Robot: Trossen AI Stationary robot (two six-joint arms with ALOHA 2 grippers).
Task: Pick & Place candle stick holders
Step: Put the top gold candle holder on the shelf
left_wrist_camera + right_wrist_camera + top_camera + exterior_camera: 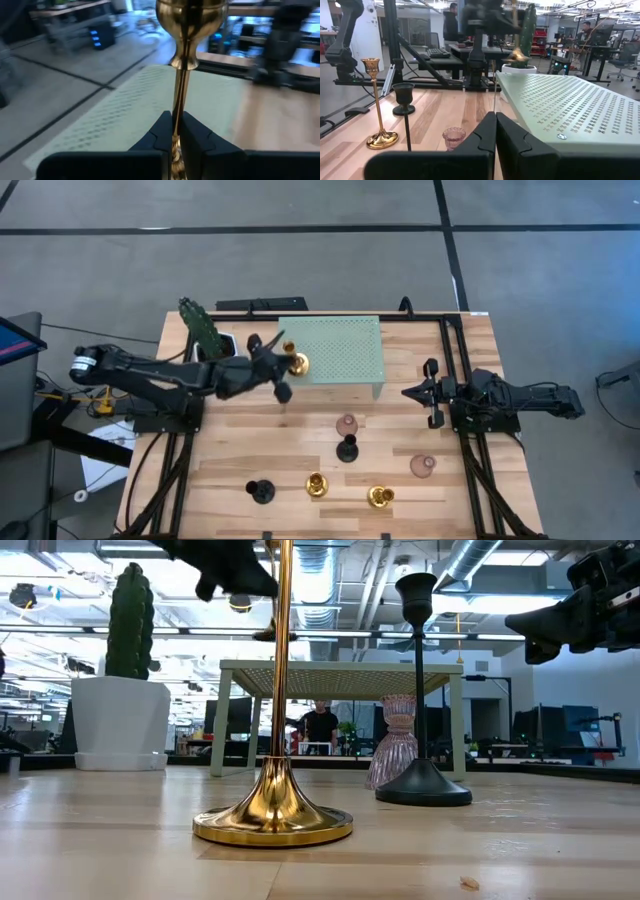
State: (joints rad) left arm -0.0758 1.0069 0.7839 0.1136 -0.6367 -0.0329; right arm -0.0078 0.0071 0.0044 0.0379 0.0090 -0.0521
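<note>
From the high view you looked straight down on the whole table (250, 460) and both arms. In the low view you sat at table-top height, very near a gold holder (273, 810), and looked level into the room. Your left wrist view looked close along a gold stem (180, 90) toward the pale green stand (125, 115). Your right wrist view faced across the table. All four views shared that stand (335, 348).

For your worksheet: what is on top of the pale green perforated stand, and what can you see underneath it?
Nothing rests on the stand. The left gripper, shut on a gold candle stick holder, holds it over the stand's left edge. In the low view, a pinkish holder stands in front of the stand, not under it; the overhead view hides the table beneath.
</note>
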